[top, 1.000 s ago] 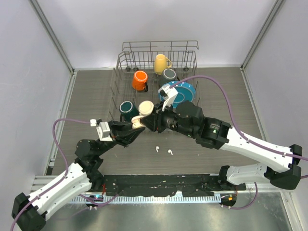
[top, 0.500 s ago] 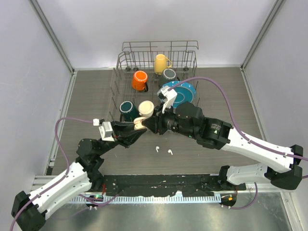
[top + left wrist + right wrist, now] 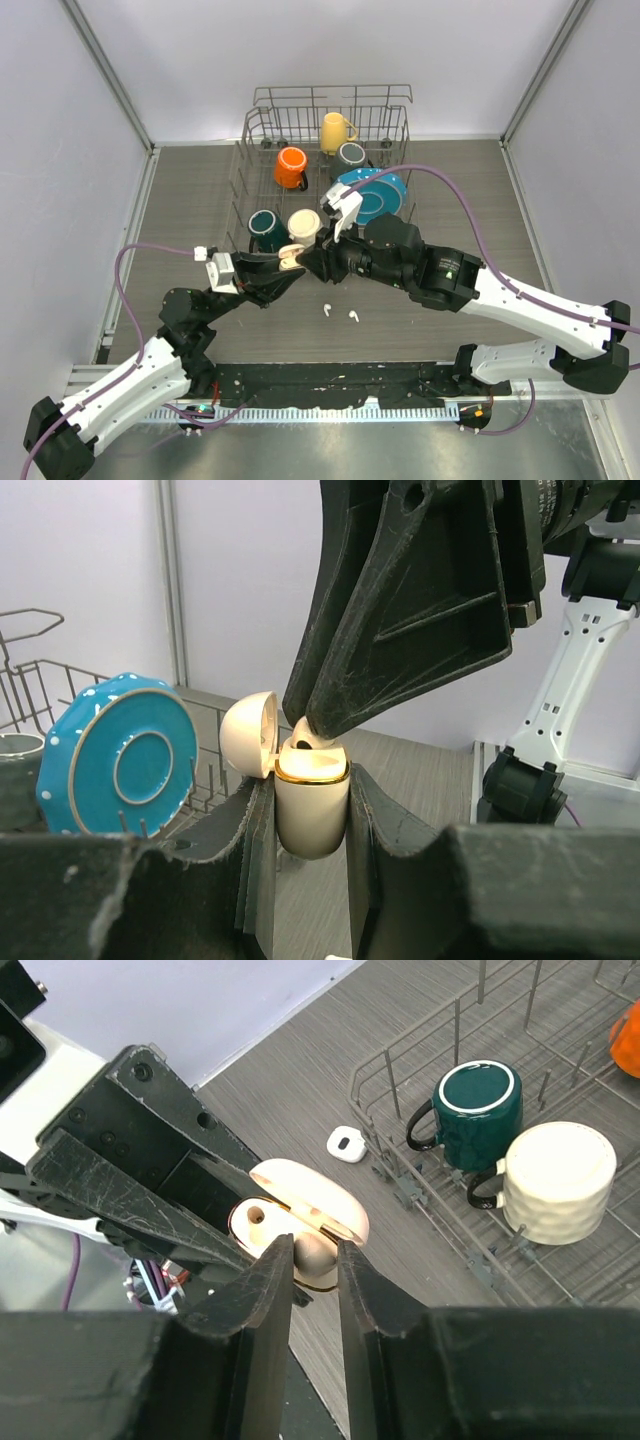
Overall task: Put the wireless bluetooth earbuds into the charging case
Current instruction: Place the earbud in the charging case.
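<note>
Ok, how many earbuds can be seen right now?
3. Two loose earbuds lie on the table; a third earbud is in the right gripper at the mouth of the open charging case that the left gripper holds. More may be hidden.

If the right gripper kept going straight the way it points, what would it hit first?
The open case clamped in the left gripper. The right gripper points nearly level into its mouth, and the earbud between its jaws sits at the rim, so hardly any gap seems left.
</note>
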`<state>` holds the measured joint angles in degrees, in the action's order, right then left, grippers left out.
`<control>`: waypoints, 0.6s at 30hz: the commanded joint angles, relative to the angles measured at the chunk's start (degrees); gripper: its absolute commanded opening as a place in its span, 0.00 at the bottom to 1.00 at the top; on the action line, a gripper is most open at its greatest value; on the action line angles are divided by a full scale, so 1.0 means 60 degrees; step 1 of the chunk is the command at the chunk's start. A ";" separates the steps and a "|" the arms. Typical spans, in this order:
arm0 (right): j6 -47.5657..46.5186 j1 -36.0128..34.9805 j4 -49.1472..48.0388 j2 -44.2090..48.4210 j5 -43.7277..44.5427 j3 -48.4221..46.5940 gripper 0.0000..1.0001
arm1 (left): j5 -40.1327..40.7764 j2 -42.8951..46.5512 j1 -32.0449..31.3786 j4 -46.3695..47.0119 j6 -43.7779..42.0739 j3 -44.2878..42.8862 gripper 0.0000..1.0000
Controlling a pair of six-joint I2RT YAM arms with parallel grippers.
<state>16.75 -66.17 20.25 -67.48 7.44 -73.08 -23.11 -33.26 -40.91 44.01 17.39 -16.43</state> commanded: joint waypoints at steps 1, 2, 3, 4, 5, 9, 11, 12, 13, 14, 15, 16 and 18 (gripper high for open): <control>-0.0887 0.0013 0.0858 0.0217 0.0385 -0.0301 0.33 | -0.0029 0.0181 0.0006 0.1117 -0.0012 -0.0148 0.00; -0.1018 0.0013 0.0858 0.0202 0.0429 -0.0315 0.34 | -0.0146 0.0196 0.0006 0.1132 0.0017 -0.0163 0.00; -0.1078 0.0028 0.0858 0.0188 0.0502 -0.0315 0.35 | -0.0219 0.0210 0.0021 0.1146 0.0032 -0.0177 0.00; -0.1136 0.0013 0.0858 0.0159 0.0561 -0.0330 0.38 | -0.0263 0.0225 0.0021 0.1161 0.0046 -0.0163 0.00; -0.1253 0.0013 0.0858 0.0158 0.0634 -0.0359 0.39 | -0.0336 0.0225 0.0006 0.1190 0.0061 -0.0177 0.00; -0.1357 0.0013 0.0815 0.0144 0.1000 -0.0433 0.47 | -0.0337 0.0298 0.0021 0.1161 0.0076 -0.0148 0.00; -0.1415 0.0013 0.0771 0.0260 0.1030 -0.0534 0.50 | -0.0323 0.0284 0.0006 0.1088 0.0061 -0.0134 0.00; -0.1357 0.0013 0.0712 0.0333 0.1132 -0.0550 0.53 | -0.0352 0.0284 0.0006 0.1059 0.0047 -0.0119 0.00; -0.1342 0.0013 0.0654 0.0436 0.1249 -0.0564 0.59 | -0.0352 0.0298 0.0006 0.1030 0.0032 -0.0119 0.00; -0.1313 0.0013 0.0479 0.0538 0.1322 -0.0521 0.61 | -0.0352 0.0284 0.0021 0.1000 0.0032 -0.0104 0.00; -0.1269 0.0028 0.0376 0.0829 0.1410 -0.0477 0.63 | -0.0352 0.0269 0.0021 0.0986 0.0017 -0.0075 0.00; -0.1109 0.0028 0.0273 0.0992 0.1469 -0.0418 0.68 | -0.0337 0.0284 0.0021 0.0956 0.0003 -0.0089 0.00; -0.0918 0.0028 -0.0078 0.1546 0.1820 -0.0141 0.73 | -0.0323 0.0342 0.0021 0.0869 -0.0012 -0.0046 0.00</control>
<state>10.66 -66.37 22.79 -65.58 12.12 -74.00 -24.27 -32.56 -40.86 44.53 17.61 -16.43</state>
